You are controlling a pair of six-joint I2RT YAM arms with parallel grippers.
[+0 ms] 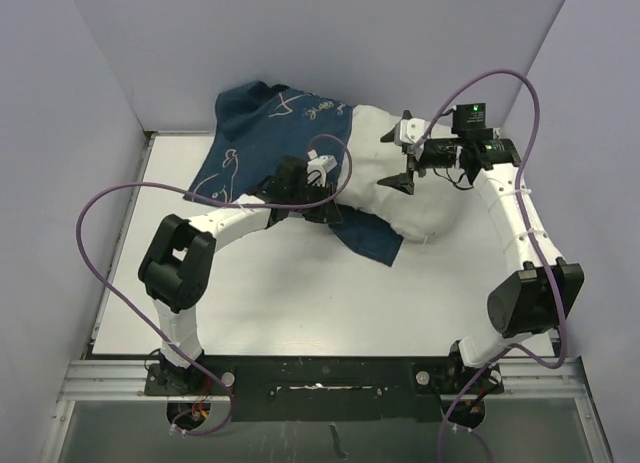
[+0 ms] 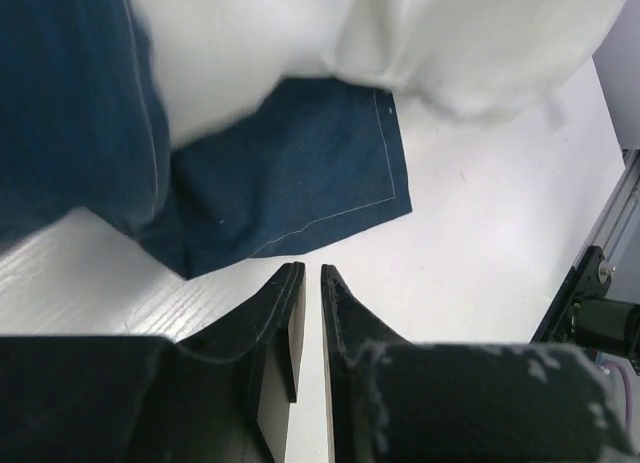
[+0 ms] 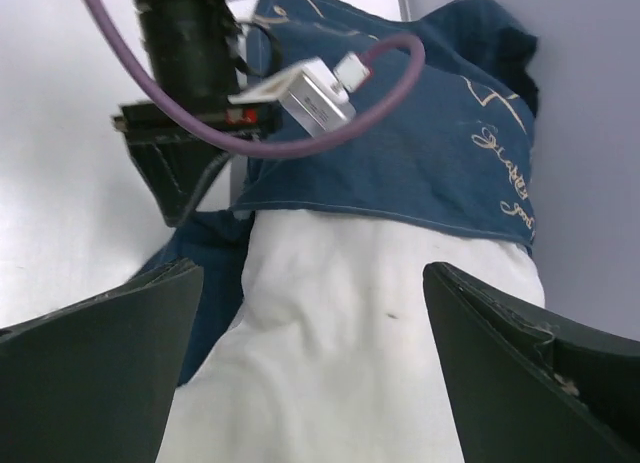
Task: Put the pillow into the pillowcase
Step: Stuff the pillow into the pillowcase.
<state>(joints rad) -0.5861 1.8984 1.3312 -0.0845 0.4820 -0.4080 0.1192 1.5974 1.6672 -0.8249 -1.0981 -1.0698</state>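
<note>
The pillowcase (image 1: 260, 133) lies at the far side of the white table (image 1: 300, 293), close to the back wall. It is navy blue with cream drawings and cursive writing. The pillow (image 1: 430, 193) is partly inside it: the white, wrinkled end sticks out to the right, and the blue cloth covers only its left part. One lower flap of the pillowcase lies flat on the table under the pillow and reaches toward the near side.

The left gripper (image 2: 312, 273) is low over the table, just beside this blue flap, at the near edge of the pillowcase. Its fingers (image 2: 275, 323) are almost together, with only a thin slit between them, and nothing is in the slit. The flap's stitched corner lies just in front of the fingertips, apart from them.

The right gripper (image 3: 312, 273) is above the bare part of the pillow, on the right side. Its fingers (image 3: 100, 353) stand wide apart and clamp nothing; the white pillow shows between them, below. From the right wrist view, the hem of the pillowcase crosses the pillow farther ahead, and a purple cable (image 3: 250, 143) loops in front of the left arm's wrist.
</note>
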